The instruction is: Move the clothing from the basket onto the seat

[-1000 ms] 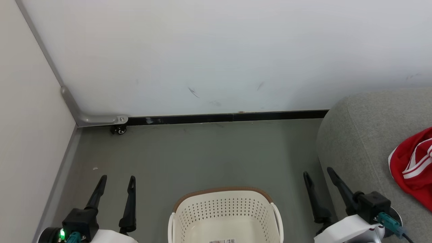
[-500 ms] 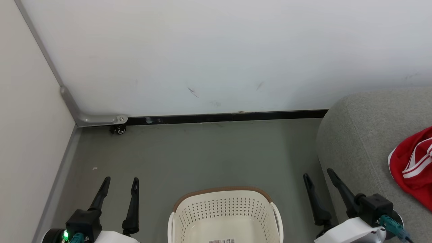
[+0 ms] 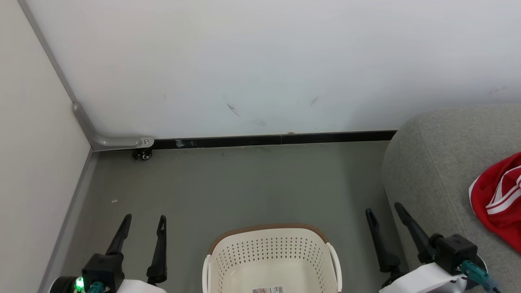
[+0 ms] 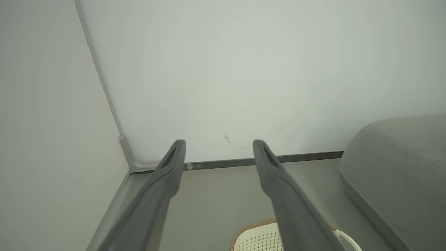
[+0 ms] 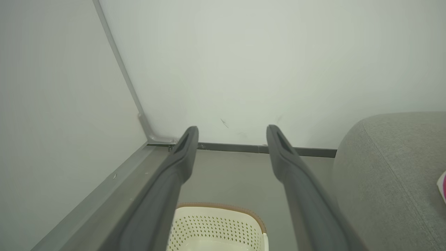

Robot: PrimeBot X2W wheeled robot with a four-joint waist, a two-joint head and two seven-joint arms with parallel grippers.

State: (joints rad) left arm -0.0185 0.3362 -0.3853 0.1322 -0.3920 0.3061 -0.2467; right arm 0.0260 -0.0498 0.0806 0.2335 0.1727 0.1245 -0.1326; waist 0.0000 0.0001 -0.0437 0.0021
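Note:
The cream perforated basket (image 3: 272,260) with a brown rim stands on the floor at the bottom centre; only a label sticker shows on its inner bottom. The red clothing (image 3: 498,201) with white stripes lies on the light-grey seat (image 3: 439,162) at the right edge. My left gripper (image 3: 145,217) hangs open to the left of the basket, nothing between its fingers. My right gripper (image 3: 382,208) is open too, between the basket and the seat's side. The basket's rim (image 4: 256,235) (image 5: 216,223) and the seat (image 4: 397,167) (image 5: 390,167) show past each wrist's own open fingers (image 4: 172,167) (image 5: 184,157).
A white wall (image 3: 260,65) with a black skirting strip (image 3: 276,141) closes the far side. A pale panel (image 3: 36,162) on the left ends in a grey metal bracket (image 3: 118,143) with a small caster (image 3: 142,154). Grey floor (image 3: 244,187) lies between the basket and the wall.
My left gripper has barely moved. The right gripper has barely moved either. The basket and clothing stay put.

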